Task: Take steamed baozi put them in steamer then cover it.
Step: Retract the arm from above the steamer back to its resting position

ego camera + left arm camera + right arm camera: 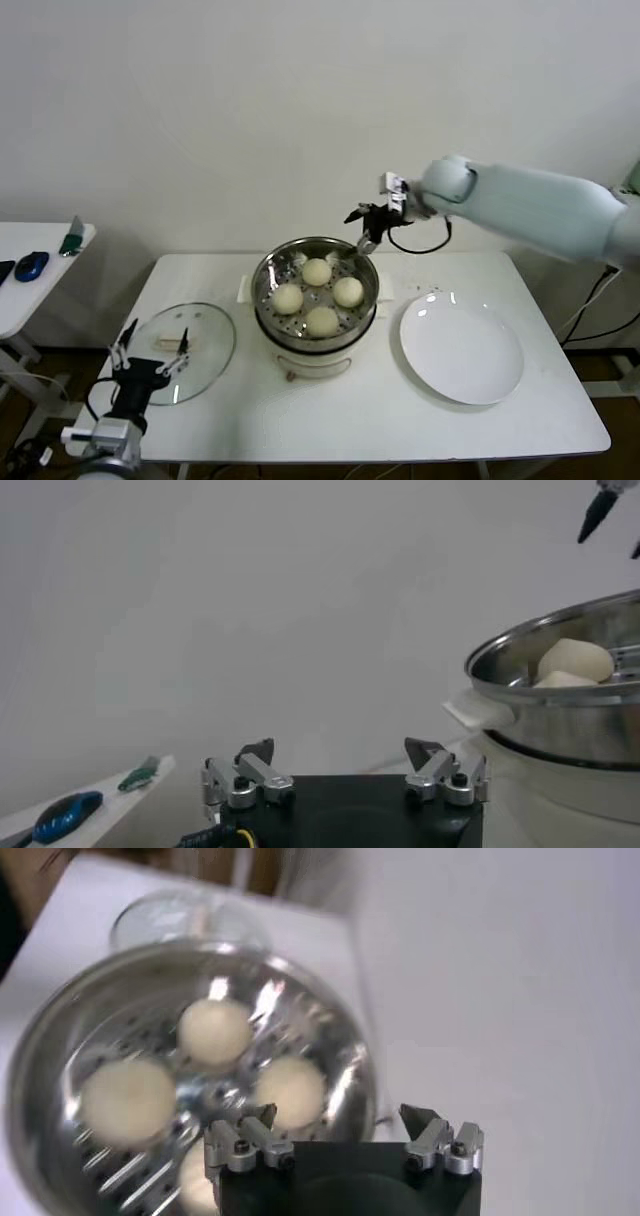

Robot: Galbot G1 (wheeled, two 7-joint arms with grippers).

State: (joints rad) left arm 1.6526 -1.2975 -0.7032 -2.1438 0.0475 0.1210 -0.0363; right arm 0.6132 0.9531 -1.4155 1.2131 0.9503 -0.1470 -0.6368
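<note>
We are counting four small round cream-white dough buns (317,271) (348,291) (288,298) (322,321), all sitting in one round shiny stainless-steel steamer basket (268,268) just below the right pincer (362,229). We are seeing one flat round white plate (462,349), lying off to that pincer's side. One round clear glass lid with a white handle (210,340) is lying just beyond the left pincer (150,348). We are counting two pincers, both spread wide.
</note>
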